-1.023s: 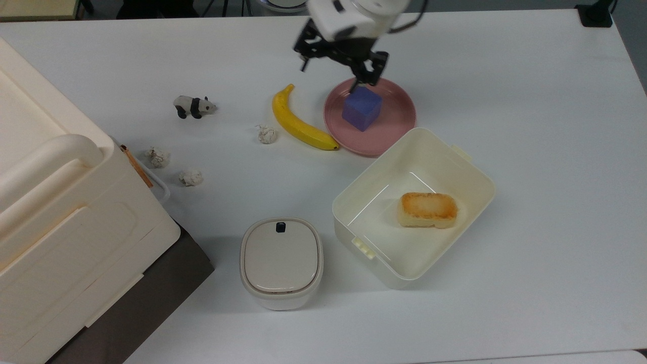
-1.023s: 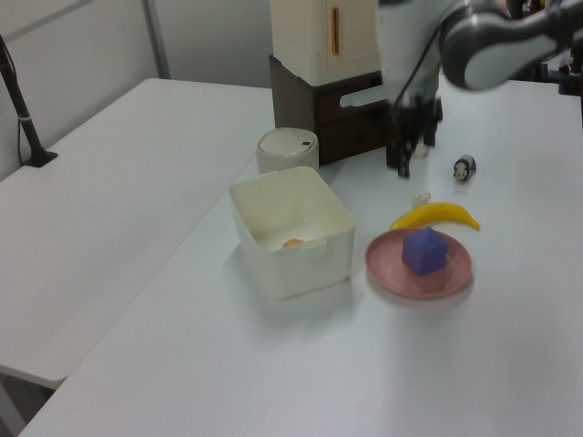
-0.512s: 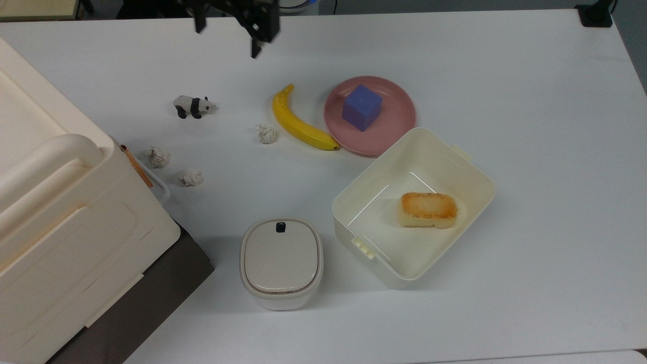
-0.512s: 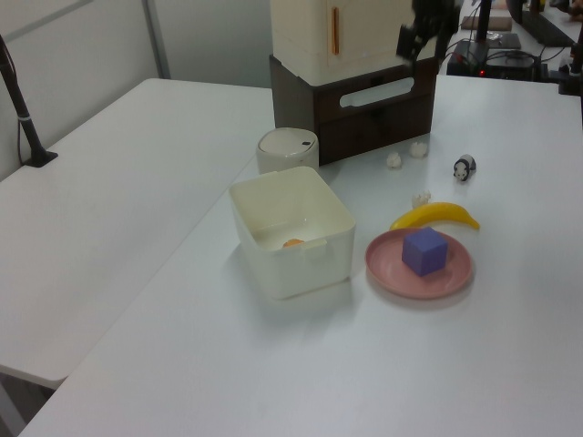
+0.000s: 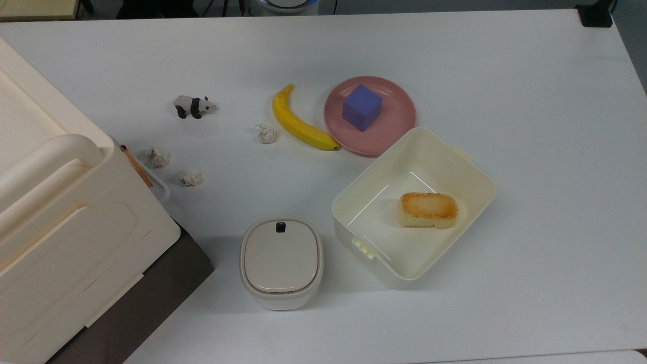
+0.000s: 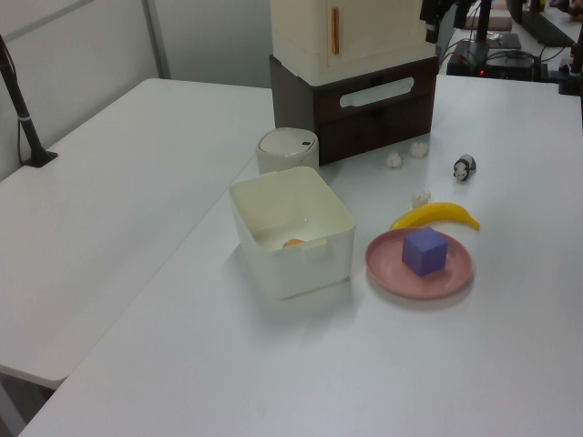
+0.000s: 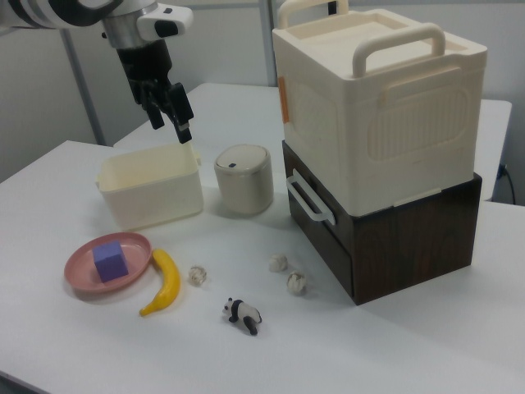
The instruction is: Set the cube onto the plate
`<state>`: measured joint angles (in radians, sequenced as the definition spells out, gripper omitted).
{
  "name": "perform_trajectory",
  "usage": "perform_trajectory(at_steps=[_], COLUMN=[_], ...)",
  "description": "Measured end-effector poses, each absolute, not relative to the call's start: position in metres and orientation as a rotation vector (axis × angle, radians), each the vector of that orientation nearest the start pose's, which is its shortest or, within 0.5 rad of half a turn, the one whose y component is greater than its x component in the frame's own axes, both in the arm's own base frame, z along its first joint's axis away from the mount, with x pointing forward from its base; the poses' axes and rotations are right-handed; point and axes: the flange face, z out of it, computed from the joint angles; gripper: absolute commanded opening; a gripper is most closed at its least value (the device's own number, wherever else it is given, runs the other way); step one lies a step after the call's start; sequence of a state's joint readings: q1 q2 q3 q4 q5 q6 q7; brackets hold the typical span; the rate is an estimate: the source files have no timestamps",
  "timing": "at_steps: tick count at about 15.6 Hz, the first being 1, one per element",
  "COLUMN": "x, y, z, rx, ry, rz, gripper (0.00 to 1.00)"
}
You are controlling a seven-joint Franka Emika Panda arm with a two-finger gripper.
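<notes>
Right view, read left to right. The plate (image 7: 78, 265) lies low and well to the right view's left of the gripper (image 7: 170, 115), near the bench (image 7: 394, 353) edge, and the cube (image 7: 109, 261) sits flat on it, inside the rim, nothing touching it. By this lay the task looks done. The gripper hangs high, well apart from the cube, its fingers spread and nothing between them. Below and just behind it stands the cream tub (image 7: 152, 193); the banana (image 7: 164, 283) lies below it, against the plate's rim on the side nearer the gripper. Further to the right view's right of the gripper are the lidded canister (image 7: 244, 179), the paper balls (image 7: 279, 263), the toy panda (image 7: 244, 314) and the tall cream box (image 7: 377, 107) on its dark base. Risks, as judged: a needless drop back toward the plate could nudge the cube off, or push the banana and so shift the plate; a low sweep could clip the tub's rim or the box handle. Open room: the air above the things is free, and the bare bench lies beyond the tub, far from the gripper's low side; the crowded ground is the strip from plate to box.
</notes>
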<state>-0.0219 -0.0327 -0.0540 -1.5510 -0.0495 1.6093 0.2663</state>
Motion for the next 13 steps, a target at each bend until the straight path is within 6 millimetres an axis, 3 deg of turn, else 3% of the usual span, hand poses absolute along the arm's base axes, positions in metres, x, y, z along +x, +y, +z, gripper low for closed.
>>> perform_trajectory(at_steps=[9,13], x=[0.56,0.56], y=[-0.041,-0.041], z=[0.642,0.641], rx=[-3.109,-3.133], ry=[0.462,0.333], rz=[-0.237,-0.229], gripper=[1.0,1.0])
